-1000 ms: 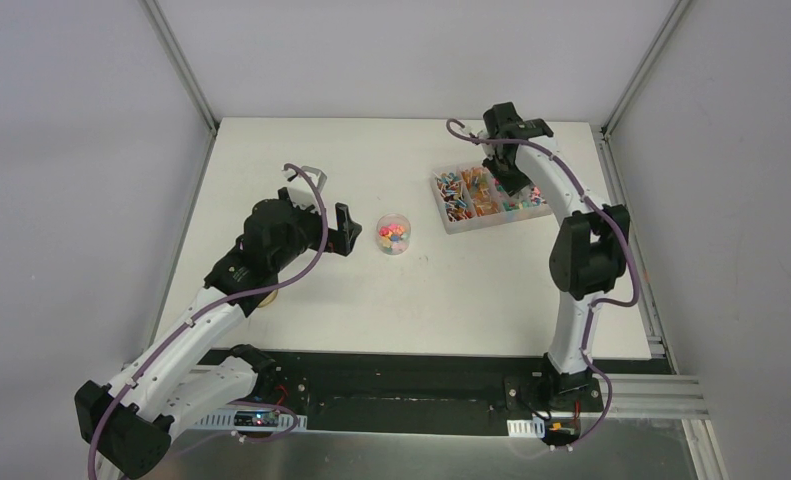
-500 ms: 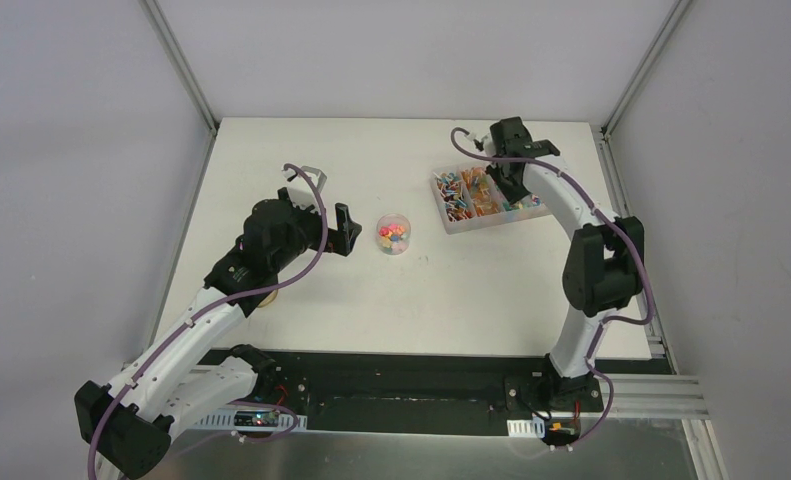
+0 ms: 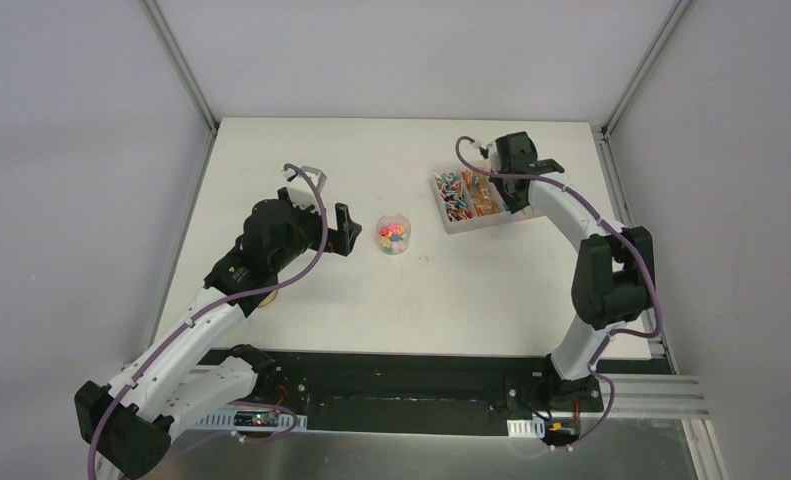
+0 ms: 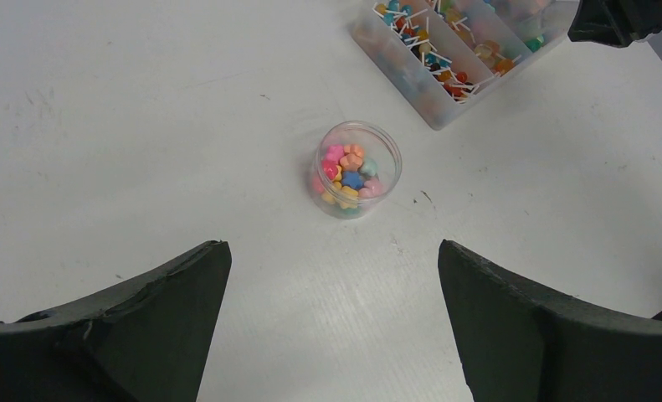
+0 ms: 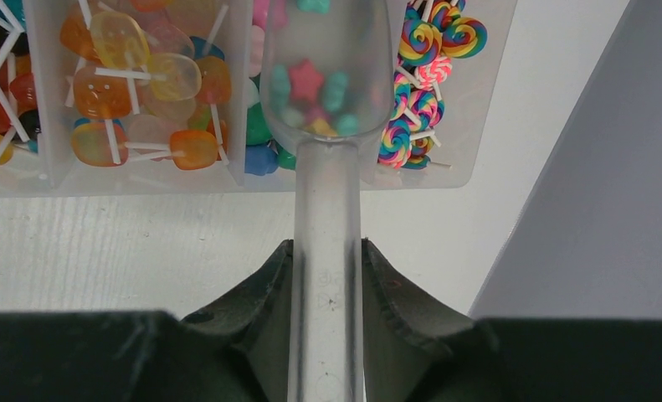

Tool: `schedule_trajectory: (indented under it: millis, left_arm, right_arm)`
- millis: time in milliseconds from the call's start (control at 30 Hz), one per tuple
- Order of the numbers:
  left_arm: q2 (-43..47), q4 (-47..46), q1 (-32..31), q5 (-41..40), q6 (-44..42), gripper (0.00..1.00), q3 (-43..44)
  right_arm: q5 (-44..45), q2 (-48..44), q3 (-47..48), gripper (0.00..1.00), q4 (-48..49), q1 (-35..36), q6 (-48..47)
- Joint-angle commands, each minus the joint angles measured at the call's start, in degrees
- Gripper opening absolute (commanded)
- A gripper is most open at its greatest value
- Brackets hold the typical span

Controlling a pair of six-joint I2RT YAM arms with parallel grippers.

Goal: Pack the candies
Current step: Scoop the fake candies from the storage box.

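Top view first: we've got the left pincer (image 3: 343,228) spread wide, just left of a little clear jar (image 3: 393,234) standing mid-worktop (image 3: 451,290). The right pincer (image 3: 514,196) sits over the divided tray (image 3: 461,212) at the far right.

Left wrist cam: the candies (image 4: 350,174) are piled inside that jar, ahead of our open fingers.

Right wrist cam: the pincer's clamped on the clear scoop (image 5: 327,167) handle. There are a few more candies in its bowl, over the tray compartment beside the swirl lollipops (image 5: 428,50).
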State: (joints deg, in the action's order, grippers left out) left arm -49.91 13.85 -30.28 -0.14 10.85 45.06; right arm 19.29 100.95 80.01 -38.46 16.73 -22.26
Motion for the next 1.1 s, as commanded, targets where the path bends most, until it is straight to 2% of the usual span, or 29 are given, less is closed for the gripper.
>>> schedule_trajectory:
  millis: [0,1067]
  left_arm:
    - [0.9,-1.3,0.1,-1.3,-1.1,0.99,-0.1]
    - [1.1,-1.3,0.1,-1.2,-1.1,0.99,-0.3]
  right_arm:
    - [-2.1,-2.0,-3.5,0.0,2.4,-0.1,1.4]
    - [-1.1,-10.6,-15.9,0.0,14.4,-2.2,3.2]
